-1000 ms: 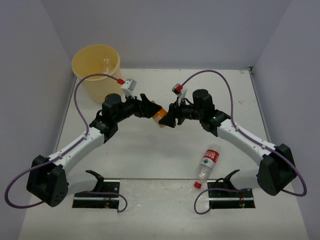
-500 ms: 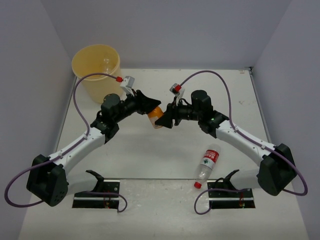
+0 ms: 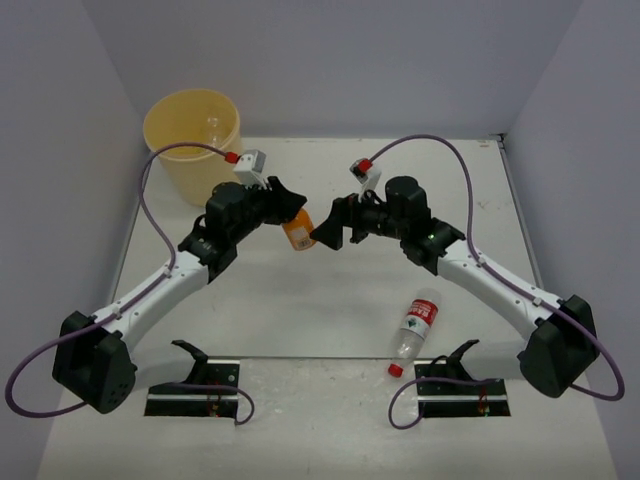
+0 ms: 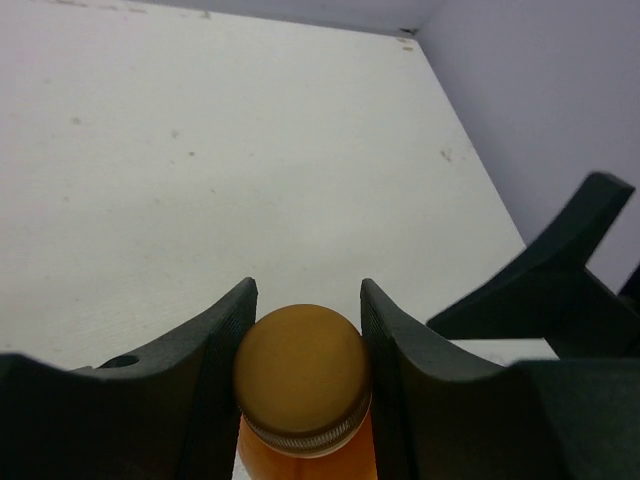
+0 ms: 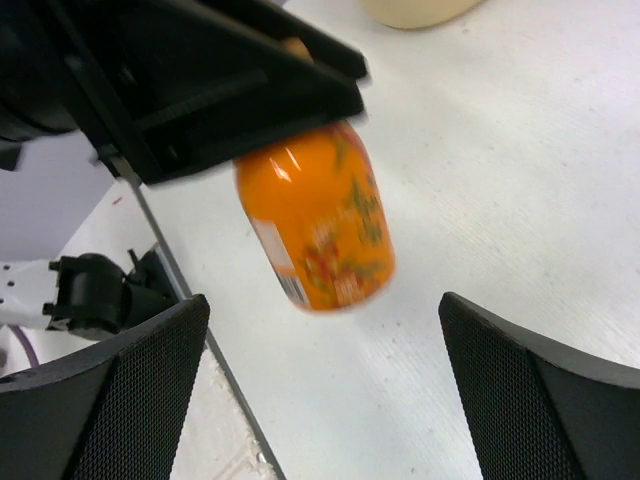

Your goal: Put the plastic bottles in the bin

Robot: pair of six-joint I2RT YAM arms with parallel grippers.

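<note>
An orange bottle [image 3: 298,231] hangs above the table's middle with my left gripper [image 3: 291,205] shut on its cap end. In the left wrist view the orange cap [image 4: 302,365] sits squeezed between both fingers. The right wrist view shows the orange bottle [image 5: 318,225] hanging from the left gripper's black jaws. My right gripper [image 3: 325,233] stands open just right of the bottle, its fingers [image 5: 105,395] spread wide and touching nothing. A clear bottle with a red-white label [image 3: 415,332] lies near the right arm's base. The pale-yellow bin [image 3: 193,140] stands at the back left.
Purple cables loop above both arms. Two black brackets [image 3: 200,360] sit at the near edge by the arm bases. Grey walls close in the table on the left, back and right.
The orange bottle passed from my right gripper to my left: the left shut on its cap, the right opened and drew back slightly. The left has carried the bottle a little left.
</note>
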